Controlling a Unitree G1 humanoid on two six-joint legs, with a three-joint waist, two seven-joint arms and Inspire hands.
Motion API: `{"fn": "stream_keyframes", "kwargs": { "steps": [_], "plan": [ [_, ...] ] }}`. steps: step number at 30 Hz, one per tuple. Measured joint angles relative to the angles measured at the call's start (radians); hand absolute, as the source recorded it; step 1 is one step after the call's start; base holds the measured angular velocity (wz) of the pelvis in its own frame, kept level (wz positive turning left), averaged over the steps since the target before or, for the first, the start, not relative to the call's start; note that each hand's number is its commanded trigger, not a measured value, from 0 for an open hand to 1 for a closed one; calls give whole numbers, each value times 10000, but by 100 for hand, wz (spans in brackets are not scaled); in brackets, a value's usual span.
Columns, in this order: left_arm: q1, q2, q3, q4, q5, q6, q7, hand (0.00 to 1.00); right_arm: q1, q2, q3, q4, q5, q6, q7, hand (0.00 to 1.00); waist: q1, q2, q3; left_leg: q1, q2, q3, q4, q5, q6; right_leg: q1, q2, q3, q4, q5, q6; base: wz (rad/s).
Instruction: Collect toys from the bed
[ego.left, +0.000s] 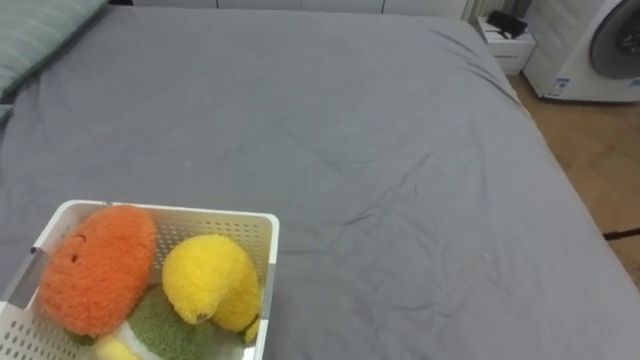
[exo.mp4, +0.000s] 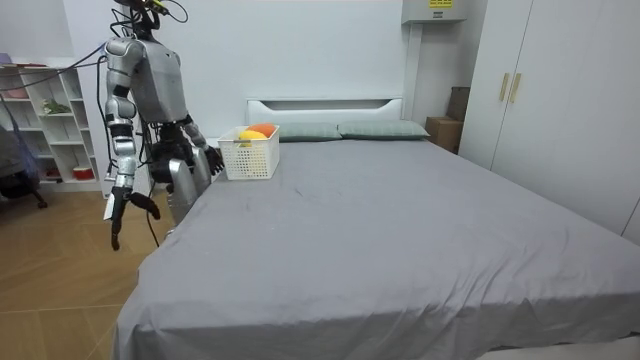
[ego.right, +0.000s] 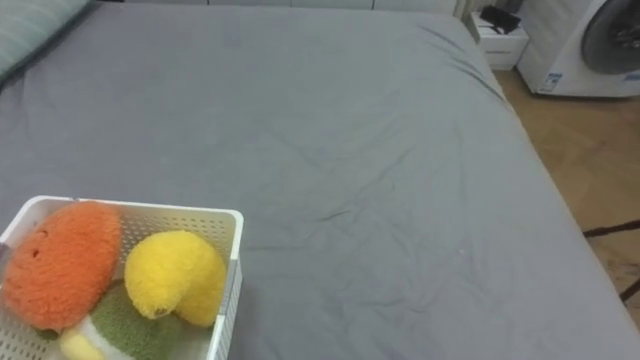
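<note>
A white slatted basket (ego.left: 180, 213) sits on the grey bed (ego.left: 360, 150) at the lower left of the eye views. Inside lie an orange plush toy (ego.left: 98, 265), a yellow plush toy (ego.left: 208, 280) and a green one (ego.left: 165, 325) beneath them. In the room view I stand at the bedside near the headboard, by the basket (exo.mp4: 249, 155). My left hand (exo.mp4: 211, 158) hangs just beside the basket, apart from it, fingers relaxed. My right hand (exo.mp4: 119, 206) hangs low at my side, fingers loose and holding nothing.
A striped green pillow (ego.left: 40, 35) lies at the bed's upper left. Past the bed's far right corner stand a white box (ego.left: 508, 45) and a washing machine (ego.left: 590, 50) on wooden floor. A shelf unit (exo.mp4: 50, 120) stands behind me, and wardrobes (exo.mp4: 560, 100) line the room view's right.
</note>
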Motion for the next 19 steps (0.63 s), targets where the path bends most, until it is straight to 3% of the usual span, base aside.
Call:
{"fn": "stream_keyframes", "kwargs": {
  "steps": [11,19],
  "plan": [
    [92,3,-131,284,-25,409,-181,0,-821,-25,653,957,-3332,730,1260,0,99,10,15,-22,-1,-7,15,-1,-1,-6,-14,-224,12,-5,-5,0],
    [35,-175,-293,234,82,465,-161,0,-1566,-1,1160,1408,-3674,969,1436,0,165,45,19,-77,-18,-261,20,-1,-3,45,-21,-495,-35,-8,-10,9]
  ]
}}
